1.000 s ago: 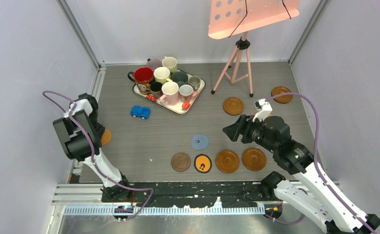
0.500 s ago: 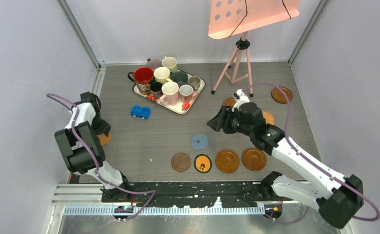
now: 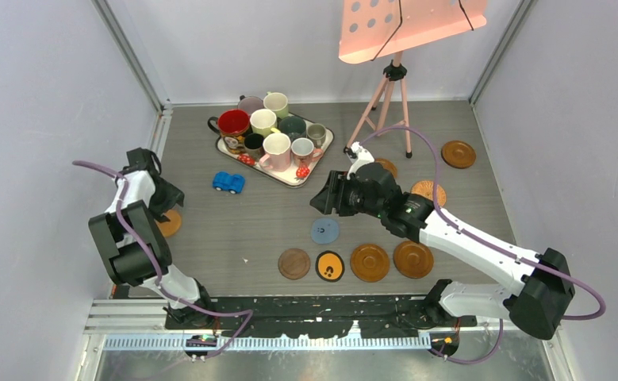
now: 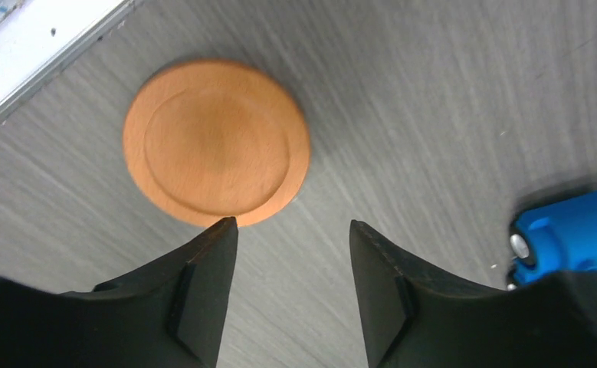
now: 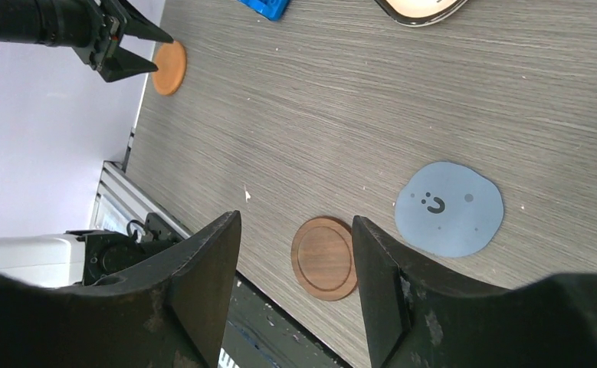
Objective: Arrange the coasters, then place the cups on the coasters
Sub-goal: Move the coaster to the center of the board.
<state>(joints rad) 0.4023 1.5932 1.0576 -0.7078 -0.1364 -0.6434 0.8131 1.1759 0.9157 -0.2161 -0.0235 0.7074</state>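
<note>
A plain orange coaster (image 4: 216,142) lies by the table's left edge. My left gripper (image 4: 293,224) hovers just off its near rim, open and holding nothing; one fingertip overlaps the rim in the left wrist view. My right gripper (image 3: 321,198) hangs open and empty above the middle of the table, near the blue coaster (image 3: 325,231). Below it lie the dark wood coaster (image 5: 324,257) and the blue coaster (image 5: 449,208). Several coasters form a front row, with a dark wood one (image 3: 294,263) at its left end. The cups (image 3: 276,148) stand crowded on the white tray (image 3: 327,146).
A blue toy car (image 3: 228,182) sits in front of the tray. A pink music stand (image 3: 389,87) stands on its tripod at the back right. More brown coasters (image 3: 458,154) lie at the right, one partly under my right arm. Walls close in both sides.
My right arm has swung left from over the right-hand coasters to the table's middle. My left gripper has shifted back along the left edge, beside the orange coaster.
</note>
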